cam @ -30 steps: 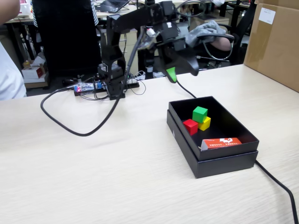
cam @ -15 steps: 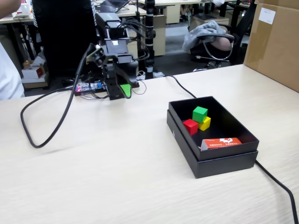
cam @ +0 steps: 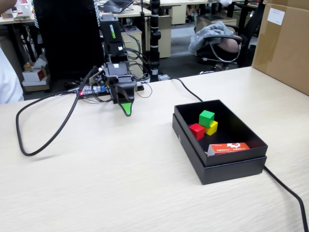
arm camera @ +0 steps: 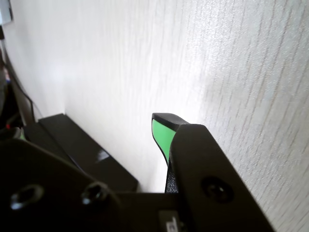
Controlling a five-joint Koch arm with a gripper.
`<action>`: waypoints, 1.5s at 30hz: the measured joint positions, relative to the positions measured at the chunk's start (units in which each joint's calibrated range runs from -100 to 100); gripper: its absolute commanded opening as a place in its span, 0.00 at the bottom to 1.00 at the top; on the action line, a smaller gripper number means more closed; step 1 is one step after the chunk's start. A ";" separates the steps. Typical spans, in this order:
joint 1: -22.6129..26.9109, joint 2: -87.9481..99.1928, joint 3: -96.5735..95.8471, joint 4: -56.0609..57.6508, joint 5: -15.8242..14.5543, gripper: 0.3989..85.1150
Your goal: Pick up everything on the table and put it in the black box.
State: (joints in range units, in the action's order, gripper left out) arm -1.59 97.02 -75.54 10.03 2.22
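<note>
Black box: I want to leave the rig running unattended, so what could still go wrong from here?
1. The green cube sits atop the red cube and yellow cube in the black box; a bump might topple it, though probably inside.
2. A black cable runs beside the box's near corner; a tug on it could shift the box.
3. The pincer hangs low over the table and might scrape it.

Small black plastic arm (cam: 112,58) with boxy segments, green lettering on its upper segment, upper left of the fixed view. Black gripper (cam: 126,109) with a bright green pad. Thick black cable (cam: 46,104) loops at left. Wrist view: three dark screws (arm camera: 215,187) visible.
</note>
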 measured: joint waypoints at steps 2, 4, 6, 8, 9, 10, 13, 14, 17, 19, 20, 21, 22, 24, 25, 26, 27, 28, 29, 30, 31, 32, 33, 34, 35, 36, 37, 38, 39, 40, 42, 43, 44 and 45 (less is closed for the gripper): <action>-0.20 0.52 -3.74 -2.71 0.59 0.61; -0.39 0.65 -8.03 -6.04 1.22 0.61; -0.54 0.65 -11.68 -8.83 1.71 0.62; -0.68 0.78 -15.52 -11.61 2.00 0.62; -0.68 0.91 -16.89 -13.16 2.10 0.62; -0.68 0.91 -17.98 -14.79 2.20 0.62; -0.73 1.29 -20.26 -17.89 2.20 0.62; -0.73 1.29 -20.45 -17.96 2.20 0.62; -0.78 1.42 -21.09 -17.96 2.25 0.61; -0.88 1.42 -21.09 -17.96 2.30 0.60; -0.88 1.42 -21.09 -17.96 2.30 0.60; -0.93 1.29 -21.09 -17.81 2.30 0.59; -0.93 1.29 -21.09 -17.50 2.39 0.58; -0.93 1.29 -21.09 -17.11 2.39 0.58; -0.93 1.29 -21.09 -16.96 2.39 0.58; -0.98 1.29 -21.09 -16.96 2.39 0.58; -0.98 1.29 -21.09 -16.88 2.39 0.58; -0.98 1.29 -21.09 -16.88 2.39 0.58; -0.98 1.29 -21.09 -16.88 2.39 0.58; -0.98 1.29 -21.09 -16.88 2.39 0.58; -0.98 1.29 -21.09 -16.88 2.39 0.58; -0.98 1.29 -21.09 -16.88 2.39 0.58; -0.98 1.29 -21.09 -16.88 2.39 0.58; -0.98 1.29 -21.09 -16.88 2.39 0.58; -0.98 1.29 -21.09 -16.88 2.39 0.58; -0.98 1.29 -21.09 -16.88 2.39 0.58; -0.98 1.29 -21.09 -16.88 2.39 0.58; -0.98 1.29 -21.09 -16.88 2.39 0.58; -0.98 1.29 -21.09 -16.88 2.39 0.58; -0.98 1.29 -21.09 -16.88 2.39 0.58; -0.98 1.29 -21.09 -16.88 2.39 0.58; -0.98 1.29 -21.09 -16.88 2.39 0.58; -0.98 1.29 -21.09 -16.88 2.39 0.58; -0.98 1.29 -21.09 -16.88 2.39 0.58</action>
State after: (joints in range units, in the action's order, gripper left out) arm -2.56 98.32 -96.62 -6.85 4.62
